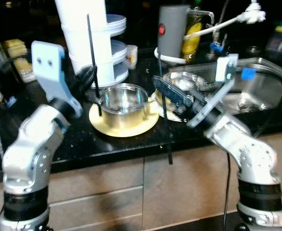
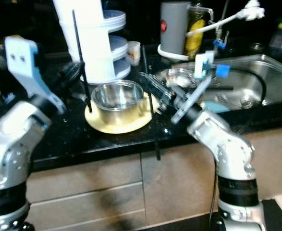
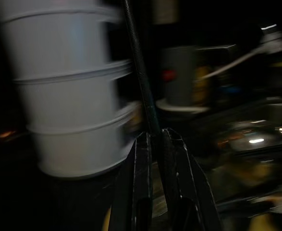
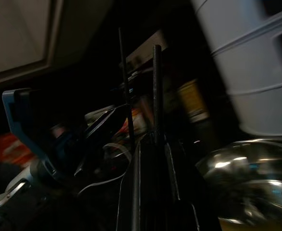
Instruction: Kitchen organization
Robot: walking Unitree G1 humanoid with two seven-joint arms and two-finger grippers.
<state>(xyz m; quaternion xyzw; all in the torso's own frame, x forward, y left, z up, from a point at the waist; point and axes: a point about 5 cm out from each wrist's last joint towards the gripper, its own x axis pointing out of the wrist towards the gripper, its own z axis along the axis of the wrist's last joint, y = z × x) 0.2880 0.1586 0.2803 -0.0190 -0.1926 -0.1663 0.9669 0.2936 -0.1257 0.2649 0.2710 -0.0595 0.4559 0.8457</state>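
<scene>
I have both arms up over the black counter (image 1: 83, 144), and the thing I'm working toward, as I judge it, is the steel bowl (image 1: 124, 98) sitting on the pale yellow plate (image 1: 124, 126), just in front of the white stacked container (image 1: 95, 43) and to the left of the sink (image 1: 256, 86). My left gripper (image 1: 93, 65) stands at the bowl's left rim, fingers pointing up and pressed close together, holding a long thin black rod (the wrist camera shows the two black fingers nearly touching, with the white container right behind them). My right gripper (image 1: 165, 115) hangs at the plate's right edge, its fingers also drawn narrow around another long thin black rod. To do this well I'd spread one gripper before closing in, catch the bowl by its rim instead of the slippery wall, and keep the other arm clear of the grey kettle (image 1: 173, 31) and the plate (image 1: 181, 81) near the sink.
</scene>
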